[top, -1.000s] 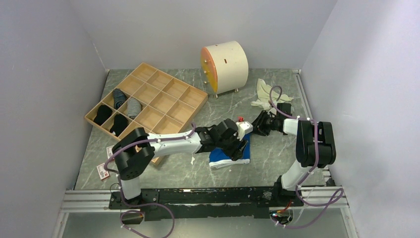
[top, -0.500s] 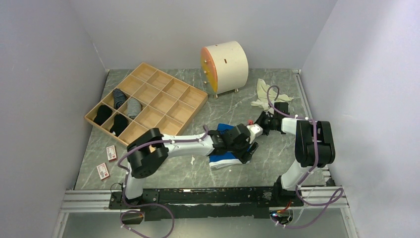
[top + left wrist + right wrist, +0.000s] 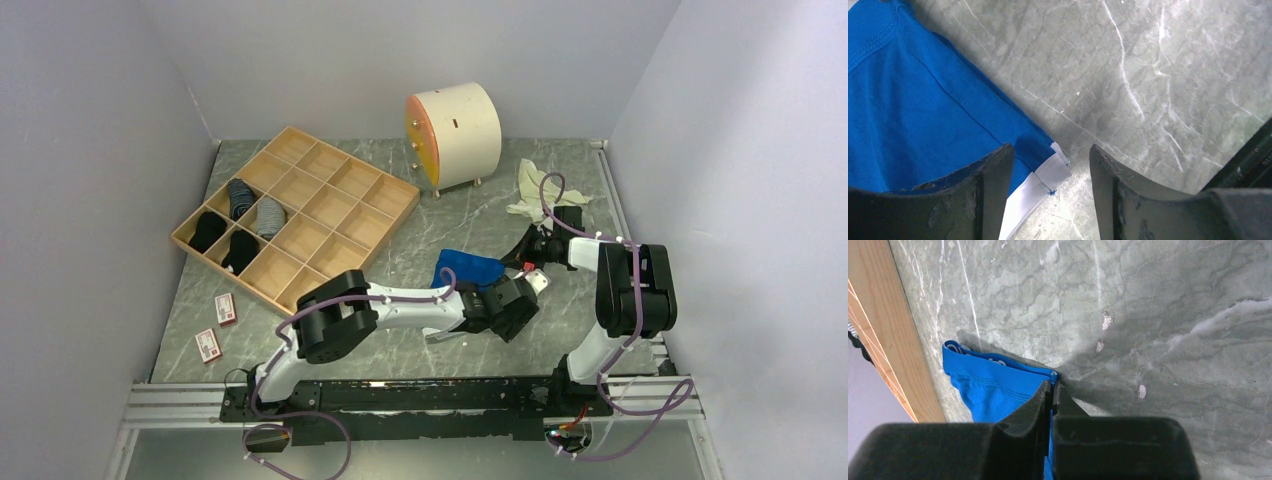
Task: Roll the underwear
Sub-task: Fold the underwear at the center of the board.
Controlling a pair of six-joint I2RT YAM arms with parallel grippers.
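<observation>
Grey-veined marble tabletop [image 3: 470, 215], walled in pale lilac, with two arms meeting over a pair of blue underwear [image 3: 470, 268] right of centre.

The right gripper [image 3: 1052, 390] has its fingers pressed together, pinching the far right edge of the blue fabric at the waistband. The left gripper [image 3: 1048, 195] hangs low at the near end with its fingers [image 3: 993, 200] spread apart. A white band corner [image 3: 1048, 176] of the garment lies on the stone between them, and neither finger clearly touches it.

The garment's long axis seems to run near to far. The white-trimmed end points toward the arm bases and the bunched blue end toward the far wall, beside the right gripper. The left arm covers the middle, so the exact line cannot be told. Pale marks run along the blue waistband in the right wrist view, but they are too small to read.

A wooden compartment tray [image 3: 345, 225] sits to the far left, with rolled socks [image 3: 240, 195] in its left cells. A white drum with an orange face [image 3: 460, 125] stands at the far centre. A crumpled white cloth [image 3: 530, 190] lies far right, and small red-and-white cards [image 3: 225, 307], their print illegible, lie near left.
</observation>
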